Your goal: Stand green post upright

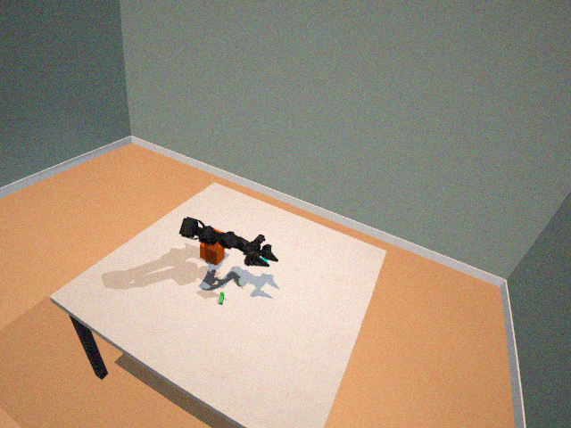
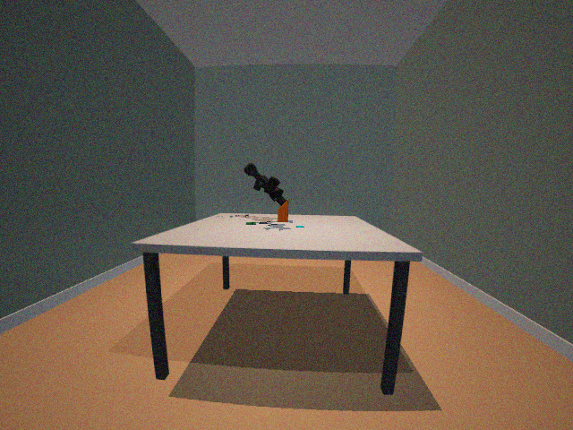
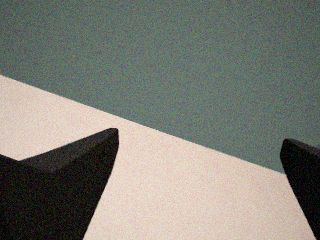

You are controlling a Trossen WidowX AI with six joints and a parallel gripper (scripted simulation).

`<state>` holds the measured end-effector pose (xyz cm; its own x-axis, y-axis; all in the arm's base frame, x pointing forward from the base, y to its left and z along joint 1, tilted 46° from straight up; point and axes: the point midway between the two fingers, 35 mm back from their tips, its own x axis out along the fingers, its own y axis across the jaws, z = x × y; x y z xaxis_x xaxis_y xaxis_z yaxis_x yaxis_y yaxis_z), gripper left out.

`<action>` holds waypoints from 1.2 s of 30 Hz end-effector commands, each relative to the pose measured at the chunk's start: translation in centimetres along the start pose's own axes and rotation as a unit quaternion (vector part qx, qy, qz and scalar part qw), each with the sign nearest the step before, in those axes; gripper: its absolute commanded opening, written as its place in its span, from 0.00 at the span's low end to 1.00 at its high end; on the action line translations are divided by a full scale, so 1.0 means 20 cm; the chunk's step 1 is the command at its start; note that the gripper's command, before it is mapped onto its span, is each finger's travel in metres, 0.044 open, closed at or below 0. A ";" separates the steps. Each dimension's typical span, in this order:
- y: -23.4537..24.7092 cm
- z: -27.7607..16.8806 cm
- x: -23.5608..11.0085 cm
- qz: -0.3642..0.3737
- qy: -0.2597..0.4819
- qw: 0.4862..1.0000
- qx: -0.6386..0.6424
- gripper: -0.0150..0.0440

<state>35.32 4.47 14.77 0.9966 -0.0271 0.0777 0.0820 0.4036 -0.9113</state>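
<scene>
Grey-green walls surround my pale square worktop (image 1: 294,368). I see the black claw (image 1: 263,256) spread wide, gripping nothing, raised mid-worktop. The small green post (image 1: 221,298) lies flat nearer the front edge.
</scene>
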 end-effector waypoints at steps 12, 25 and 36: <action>0.02 -0.38 0.16 0.055 0.272 0.918 0.283 0.65; -0.25 -0.66 -0.16 -0.064 0.542 0.715 0.437 0.65; -0.48 -0.70 -0.45 -0.165 0.626 0.613 0.453 0.65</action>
<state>30.76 -9.55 13.40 0.3982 -0.6185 -0.6775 0.6198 0.7258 -0.2983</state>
